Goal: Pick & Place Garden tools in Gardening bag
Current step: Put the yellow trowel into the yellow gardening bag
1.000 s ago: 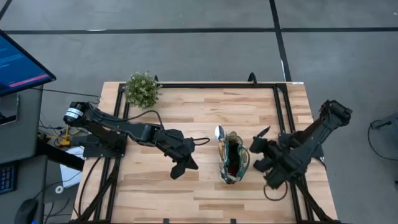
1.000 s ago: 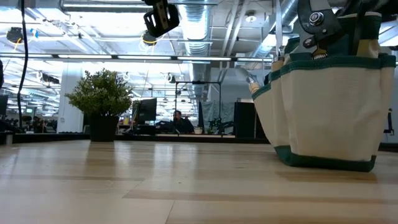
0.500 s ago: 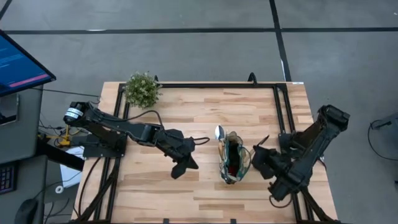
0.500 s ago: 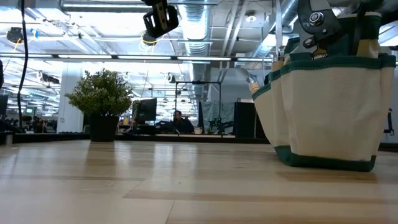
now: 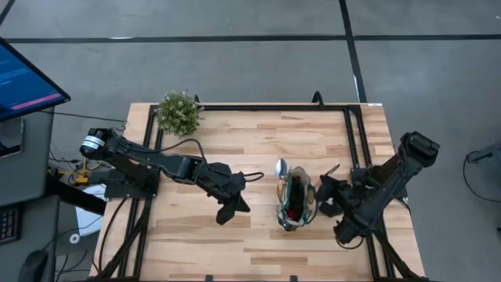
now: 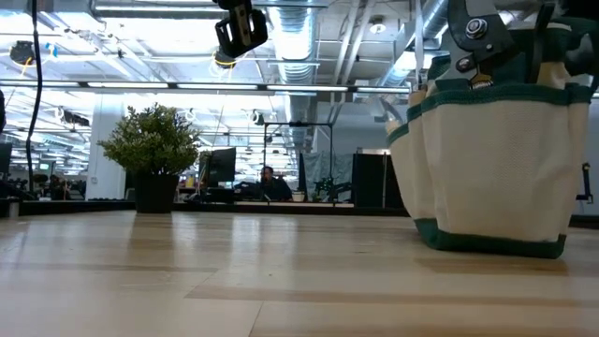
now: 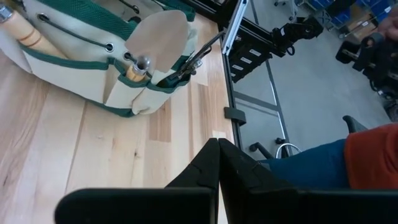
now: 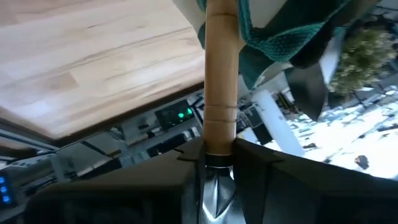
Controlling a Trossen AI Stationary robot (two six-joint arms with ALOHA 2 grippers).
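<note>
Scene: you are looking down on a pale wooden worktop (image 5: pixel 235 243) with a dark arm at each side.
Bag: the small beige canvas tote with green trim (image 5: pixel 294 202) stands upright near the middle, with a silver trowel head (image 5: pixel 281 166) poking from its far end and red inside.
Right pincer (image 8: pixel 219 155): it is pinching a wooden-handled hand tool (image 8: pixel 221 74) at the metal collar, handle end pointing into the tote's green mesh edge.
What changed: a second ago the right pincer (image 5: pixel 329 190) hung clear of the tote; it has now moved in, just beside the tote's right side, and the tote has shifted slightly.
Meaning: you appear to be starting the insertion; the tool is not yet released.
Left pincer (image 7: pixel 219 163): pressed together, empty, waiting over bare wood left of the tote.
Bystander: bushy green potted plant (image 5: pixel 179 112) at the far left corner.
</note>
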